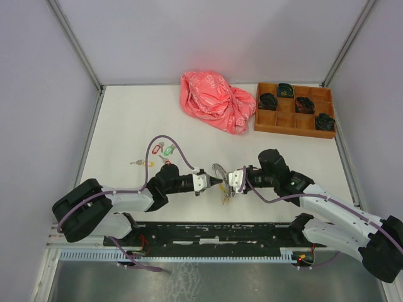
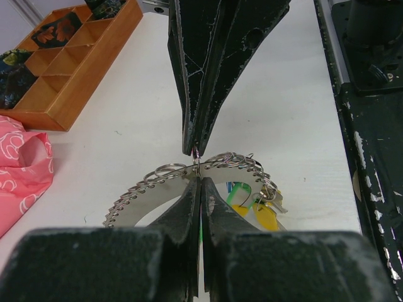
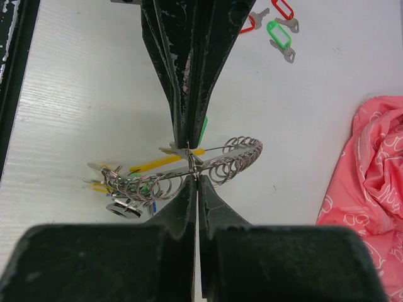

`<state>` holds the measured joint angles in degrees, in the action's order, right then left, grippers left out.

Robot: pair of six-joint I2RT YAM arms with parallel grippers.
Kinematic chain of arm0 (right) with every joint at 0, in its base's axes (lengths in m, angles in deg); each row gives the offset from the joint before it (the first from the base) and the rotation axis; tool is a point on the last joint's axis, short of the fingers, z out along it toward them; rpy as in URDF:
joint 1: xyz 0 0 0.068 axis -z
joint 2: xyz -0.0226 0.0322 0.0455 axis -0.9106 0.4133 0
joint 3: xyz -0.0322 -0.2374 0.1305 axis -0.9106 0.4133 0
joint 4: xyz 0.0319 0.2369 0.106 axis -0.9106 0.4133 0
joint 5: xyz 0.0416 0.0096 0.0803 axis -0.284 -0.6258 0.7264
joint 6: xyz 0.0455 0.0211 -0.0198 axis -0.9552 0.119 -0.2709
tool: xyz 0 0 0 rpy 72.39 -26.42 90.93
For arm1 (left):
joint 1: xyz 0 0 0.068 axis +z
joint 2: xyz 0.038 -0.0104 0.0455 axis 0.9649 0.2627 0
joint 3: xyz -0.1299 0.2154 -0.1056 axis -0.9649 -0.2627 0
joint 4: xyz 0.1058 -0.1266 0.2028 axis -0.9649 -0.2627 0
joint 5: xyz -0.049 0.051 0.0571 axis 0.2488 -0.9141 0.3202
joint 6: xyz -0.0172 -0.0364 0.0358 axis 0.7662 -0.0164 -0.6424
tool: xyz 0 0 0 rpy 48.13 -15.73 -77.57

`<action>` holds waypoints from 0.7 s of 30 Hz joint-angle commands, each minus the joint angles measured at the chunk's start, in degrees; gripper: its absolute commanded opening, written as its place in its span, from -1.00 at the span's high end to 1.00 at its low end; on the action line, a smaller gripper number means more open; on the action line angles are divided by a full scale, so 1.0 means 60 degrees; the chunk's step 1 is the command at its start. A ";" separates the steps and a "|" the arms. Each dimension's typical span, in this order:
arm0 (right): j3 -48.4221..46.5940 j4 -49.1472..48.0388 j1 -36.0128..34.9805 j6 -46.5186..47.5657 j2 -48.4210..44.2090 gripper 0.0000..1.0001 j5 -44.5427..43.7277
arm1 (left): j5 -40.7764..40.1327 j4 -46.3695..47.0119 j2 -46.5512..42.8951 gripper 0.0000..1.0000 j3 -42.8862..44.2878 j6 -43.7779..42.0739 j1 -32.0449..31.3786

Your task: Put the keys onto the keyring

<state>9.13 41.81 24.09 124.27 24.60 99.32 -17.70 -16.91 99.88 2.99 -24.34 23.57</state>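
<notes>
The keyring (image 1: 220, 170), a silvery arc lined with small split rings, hangs well above the table between my two gripper tips. In the left wrist view the keyring (image 2: 157, 189) carries yellow-tagged keys (image 2: 267, 217) at its right end. My left gripper (image 1: 214, 181) (image 2: 200, 178) is shut, with a sliver of green tag (image 3: 203, 129) in its jaws and a key blade poking out. My right gripper (image 1: 232, 180) (image 3: 196, 179) is shut on the keyring (image 3: 236, 157) from the other side. Loose red- and green-tagged keys (image 1: 165, 150) (image 3: 277, 34) and another key (image 1: 143, 163) lie on the table.
A crumpled pink plastic bag (image 1: 214, 100) (image 3: 371, 189) lies at the back centre. At the back right stands a wooden compartment tray (image 1: 293, 131) (image 2: 69, 82) with black bundles (image 1: 267, 100) in it. Grey walls enclose the table, and a black rail runs along the near edge.
</notes>
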 commanded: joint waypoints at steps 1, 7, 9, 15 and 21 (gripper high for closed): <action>-0.0126 -0.0539 0.0031 -0.0099 -0.0244 0.99 0.0009 | -0.0259 0.0407 -0.0143 0.95 0.0213 0.0290 -0.0041; -0.0134 -0.0554 0.0024 -0.0106 -0.0203 0.99 0.0075 | -0.0261 0.0409 -0.0125 0.95 0.0225 0.0315 -0.0045; -0.0139 -0.0555 0.0031 -0.0106 -0.0208 0.99 0.0084 | -0.0224 0.0410 -0.0118 0.95 0.0253 0.0317 -0.0027; -0.0130 -0.0565 0.0026 -0.0133 -0.0204 0.99 0.0080 | -0.0112 0.0530 -0.0088 0.95 0.0250 0.0377 -0.0035; -0.0126 -0.0663 0.0028 -0.0197 -0.0174 0.99 0.0001 | -0.0017 0.0575 -0.0080 0.95 0.0260 0.0388 -0.0036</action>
<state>9.13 41.81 24.09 124.09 24.53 99.12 -18.48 -16.87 99.88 2.99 -23.53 23.55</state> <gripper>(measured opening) 0.015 0.035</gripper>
